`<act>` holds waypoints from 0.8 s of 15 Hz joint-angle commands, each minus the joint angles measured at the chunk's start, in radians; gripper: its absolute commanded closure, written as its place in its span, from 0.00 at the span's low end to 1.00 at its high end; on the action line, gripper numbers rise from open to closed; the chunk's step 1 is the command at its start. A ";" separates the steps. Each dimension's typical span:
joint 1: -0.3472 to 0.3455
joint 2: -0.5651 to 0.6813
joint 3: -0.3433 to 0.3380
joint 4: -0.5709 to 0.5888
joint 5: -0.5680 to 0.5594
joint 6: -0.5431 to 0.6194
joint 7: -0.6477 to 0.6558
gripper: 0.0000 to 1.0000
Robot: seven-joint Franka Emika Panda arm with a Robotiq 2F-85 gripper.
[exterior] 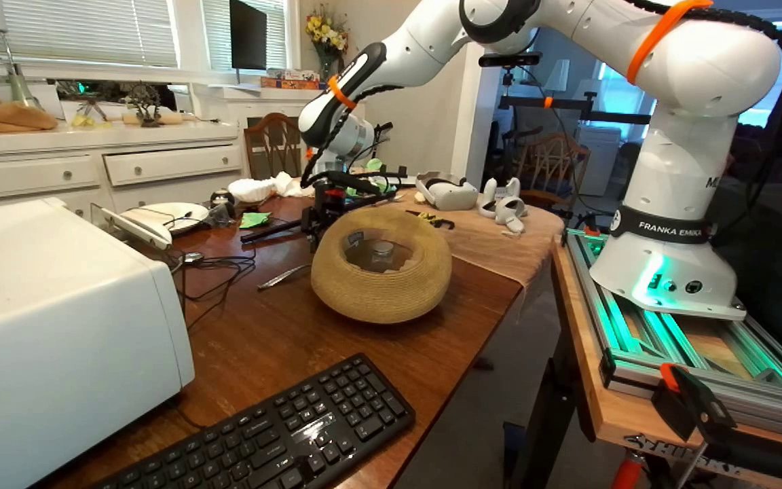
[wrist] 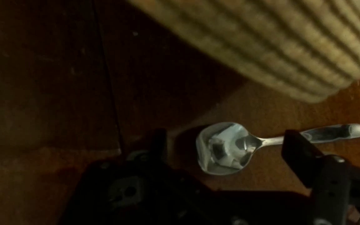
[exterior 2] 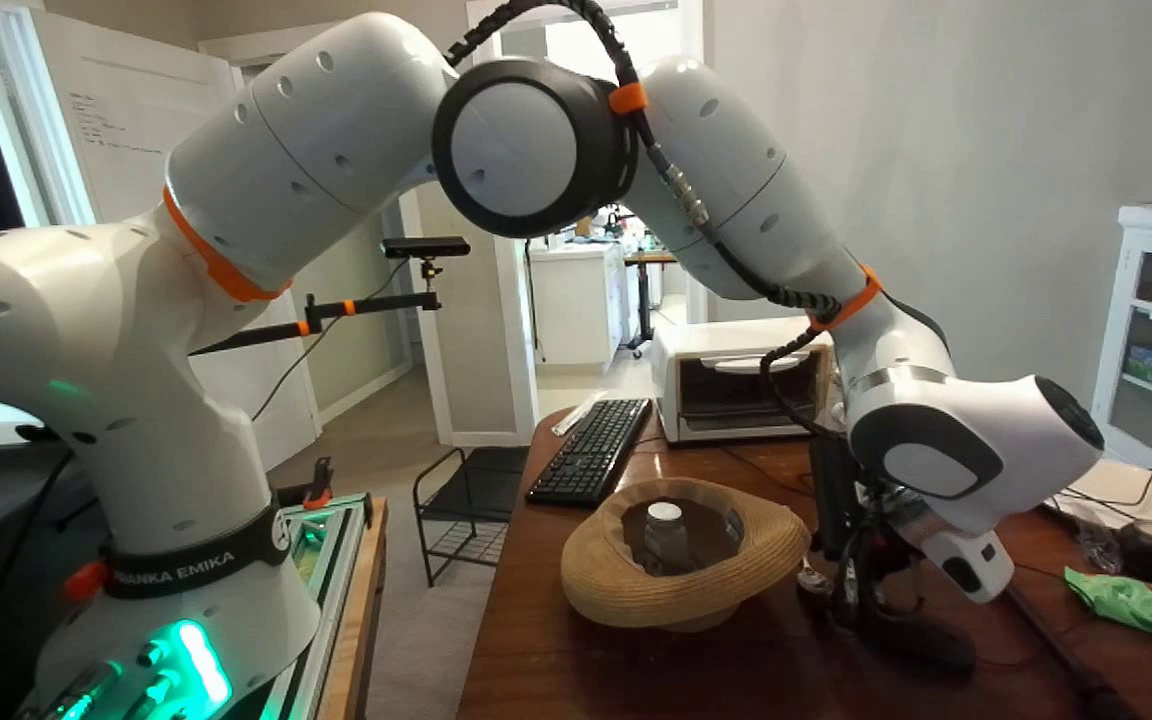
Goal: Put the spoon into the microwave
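Below the jaws: spoon [wrist: 223, 148], lying on the worktop [exterior: 255, 353]
Jaws: spread wide above it
Straw hat [exterior: 370, 295]: just beside the jaws
Microwave [exterior: 79, 319]: apart from the jaws

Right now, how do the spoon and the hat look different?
The spoon is shiny silver; the hat is tan and ribbed. The spoon is little; the hat is much bigger. The spoon lies flat; the hat's opening faces up. Both are on the wooden table.

On brown wooden table [exterior: 262, 346]: spoon [wrist: 258, 142], straw hat [exterior: 381, 291], keyboard [exterior: 269, 435], microwave [exterior: 65, 333].
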 commanded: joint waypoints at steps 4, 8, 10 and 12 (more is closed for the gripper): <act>0.001 0.023 0.015 0.014 0.005 0.040 -0.060 0.62; -0.004 0.024 0.018 0.014 0.007 0.042 -0.084 0.92; -0.007 0.027 0.021 0.015 0.009 0.038 -0.091 1.00; -0.013 0.029 0.026 0.022 0.015 0.022 -0.094 0.97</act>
